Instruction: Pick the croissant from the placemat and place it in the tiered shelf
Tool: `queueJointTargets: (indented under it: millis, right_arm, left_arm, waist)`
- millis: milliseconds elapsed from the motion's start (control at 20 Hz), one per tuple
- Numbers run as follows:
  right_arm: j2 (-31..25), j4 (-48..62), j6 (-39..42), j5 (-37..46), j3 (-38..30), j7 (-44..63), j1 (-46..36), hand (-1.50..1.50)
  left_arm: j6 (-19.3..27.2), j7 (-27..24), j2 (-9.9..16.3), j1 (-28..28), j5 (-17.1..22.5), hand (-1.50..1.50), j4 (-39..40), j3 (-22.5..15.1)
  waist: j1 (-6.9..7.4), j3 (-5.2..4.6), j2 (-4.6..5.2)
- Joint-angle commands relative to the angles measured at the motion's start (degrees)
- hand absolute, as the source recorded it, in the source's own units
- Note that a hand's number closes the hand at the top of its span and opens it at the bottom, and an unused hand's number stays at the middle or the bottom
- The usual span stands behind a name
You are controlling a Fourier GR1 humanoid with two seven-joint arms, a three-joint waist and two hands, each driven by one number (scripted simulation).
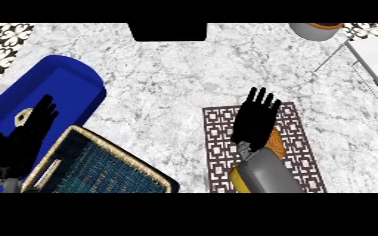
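1. The placemat, patterned brown and white, is the landmark; the tiered shelf, white with thin metal legs, sits farther back to its right.
2. The right hand hovers over the placemat's middle, fingers straight and slightly spread, holding nothing.
3. The left hand rests left of the woven basket, fingers up and relaxed.
4. The croissant lies on the placemat, mostly hidden beneath the right hand and wrist. Likely light, soft and flaky: take it across the thick middle, not the tips.

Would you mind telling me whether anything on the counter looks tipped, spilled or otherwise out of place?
Nothing stands out. The croissant lies on the patterned placemat, mostly hidden under the open right hand. The left hand rests open at the left edge.
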Motion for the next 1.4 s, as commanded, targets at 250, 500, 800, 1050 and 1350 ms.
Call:
queueJointTargets:
  millis: [250,500,800,1050,1350]
  right_arm:
    - [0.1,-3.5,11.0,2.5,-3.8,6.0,1.9,-1.50]
    - [-1.7,-6.4,12.2,4.3,-6.0,2.0,3.6,-1.50]
    - [0.1,2.2,7.5,6.5,-10.0,-2.0,0.6,-1.50]
    - [-0.9,0.1,6.5,7.4,-11.4,-4.5,4.1,-1.50]
    - [-0.6,0.7,6.8,6.5,-14.8,-5.9,4.1,1.50]
  left_arm:
    - [-0.4,-1.2,-2.0,0.0,-1.9,0.00,2.9,0.2]
    - [-0.6,-1.1,-2.9,2.3,-2.6,0.00,-0.1,0.9]
    - [0.2,1.8,-5.6,-4.7,-5.9,0.00,3.3,0.2]
    - [-4.4,-1.8,-5.5,-1.6,-5.2,0.00,5.9,4.0]
    - [-3.8,2.9,-6.2,-3.2,-6.5,0.00,2.3,5.2]
  waist:
    - [0.12,-0.26,0.60]
    - [0.49,-0.22,0.51]
    - [0.43,-0.21,0.78]
    - [0.40,-0.22,0.68]
    - [0.37,-0.21,0.64]
